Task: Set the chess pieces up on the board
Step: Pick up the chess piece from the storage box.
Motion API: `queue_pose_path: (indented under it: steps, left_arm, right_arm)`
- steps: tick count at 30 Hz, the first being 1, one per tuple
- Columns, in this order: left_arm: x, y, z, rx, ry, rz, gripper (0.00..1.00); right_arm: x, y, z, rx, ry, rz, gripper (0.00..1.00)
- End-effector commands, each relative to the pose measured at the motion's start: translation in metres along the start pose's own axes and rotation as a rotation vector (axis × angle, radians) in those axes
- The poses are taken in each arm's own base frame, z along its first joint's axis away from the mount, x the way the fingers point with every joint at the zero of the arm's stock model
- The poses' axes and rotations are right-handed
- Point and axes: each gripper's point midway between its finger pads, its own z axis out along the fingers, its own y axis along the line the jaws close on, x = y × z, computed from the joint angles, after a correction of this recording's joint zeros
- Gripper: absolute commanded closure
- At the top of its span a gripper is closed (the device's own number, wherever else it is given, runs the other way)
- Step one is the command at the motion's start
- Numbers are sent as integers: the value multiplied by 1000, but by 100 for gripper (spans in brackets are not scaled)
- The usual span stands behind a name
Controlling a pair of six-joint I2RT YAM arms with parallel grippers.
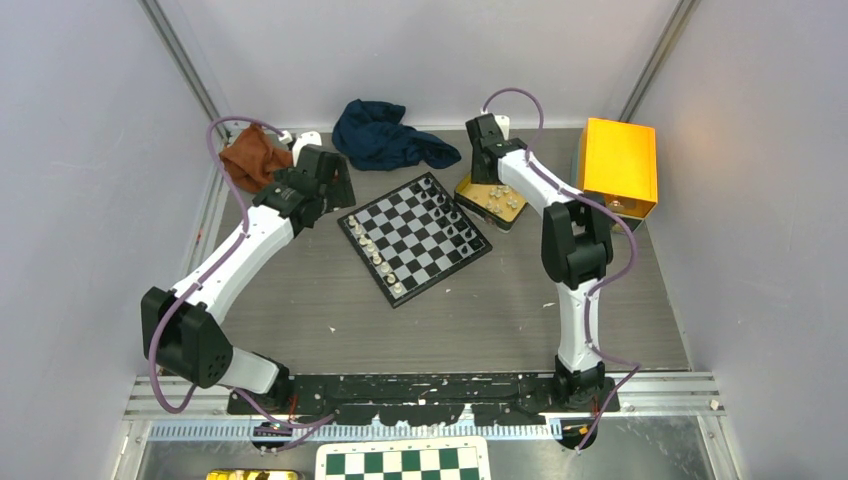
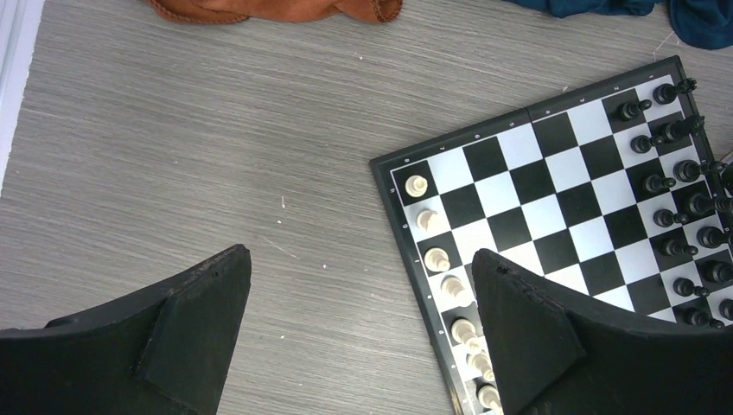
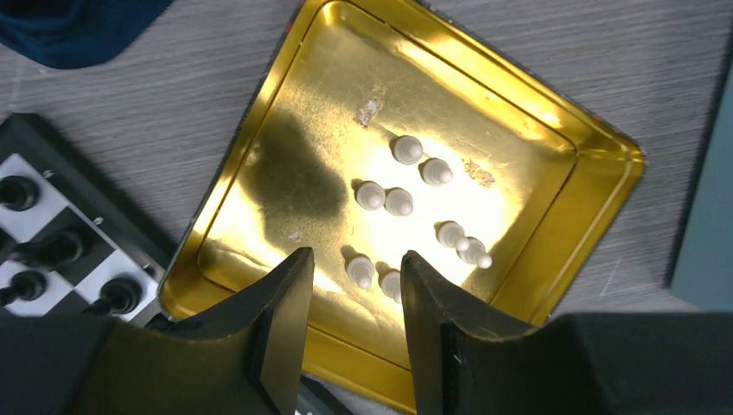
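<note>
Right tool (image 3: pixel 356 259) parted, empty, over a tiny cream chess piece (image 3: pixel 360 271) in the gold metal tray (image 3: pixel 553 156). Piece looks light, hard, slick, so pinch mid-body. Left tool (image 2: pixel 359 255) spread wide, empty.

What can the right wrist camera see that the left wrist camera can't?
Only the right wrist view shows the gold tray with loose white pieces lying in it, and the open right gripper above them. Only the left wrist view shows the row of white pieces standing on the board, the brown cloth, and the open left gripper. Both show the board's side with black pieces, the blue cloth and the grey table.
</note>
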Motion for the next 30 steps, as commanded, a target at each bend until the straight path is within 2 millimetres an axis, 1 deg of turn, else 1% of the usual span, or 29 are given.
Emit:
queue_pose_path:
  steps: [1, 5, 12, 21, 30]
  left_arm:
    - [-20, -1, -9, 19, -53, -33, 1]
    - [-20, 2, -11, 9, -55, -31, 1]
    - [-20, 5, -13, 3, -59, -31, 2]
    - [-20, 7, -13, -6, -59, -23, 2]
    - [-19, 7, -12, -12, -56, -17, 2]
  right_arm:
    - [-32, 5, 2, -29, -71, 59, 53]
    - [-31, 0, 13, -21, -57, 68, 53]
    - [-19, -7, 32, -12, -14, 76, 54]
    - [-17, -8, 44, -27, -5, 92, 56]
    - [-12, -9, 54, -34, 18, 95, 57]
